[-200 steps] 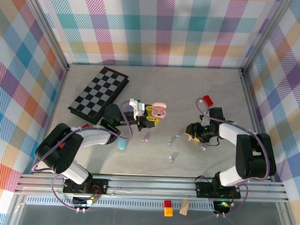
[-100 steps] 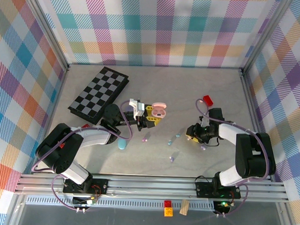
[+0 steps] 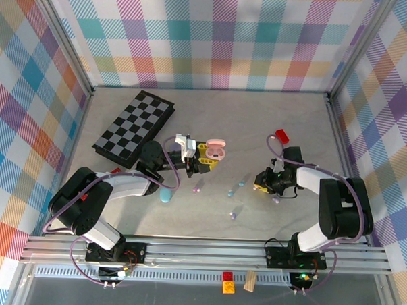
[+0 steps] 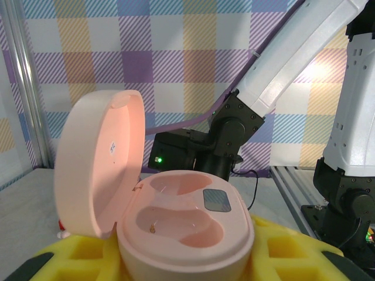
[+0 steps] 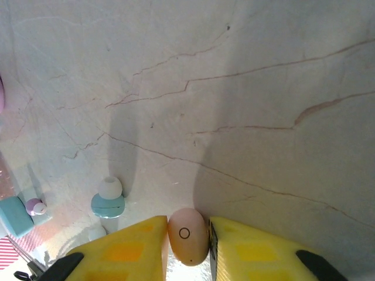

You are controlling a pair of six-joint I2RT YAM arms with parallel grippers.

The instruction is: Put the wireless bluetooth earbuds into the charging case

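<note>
The chessboard (image 3: 133,128) is laid rear left on the worktop (image 3: 259,121), with the open case (image 3: 216,150) held right of it in the left gripper (image 3: 209,157). Loose earbuds (image 3: 236,189) are scattered before the case, and right of them one earbud (image 5: 187,236) is pinched in the right gripper (image 3: 261,185).

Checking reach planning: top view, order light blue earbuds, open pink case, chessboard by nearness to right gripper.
From the right gripper, closed on a pink earbud:
1. light blue earbuds, just to its left.
2. open pink case, farther left and back.
3. chessboard, far back-left.
</note>
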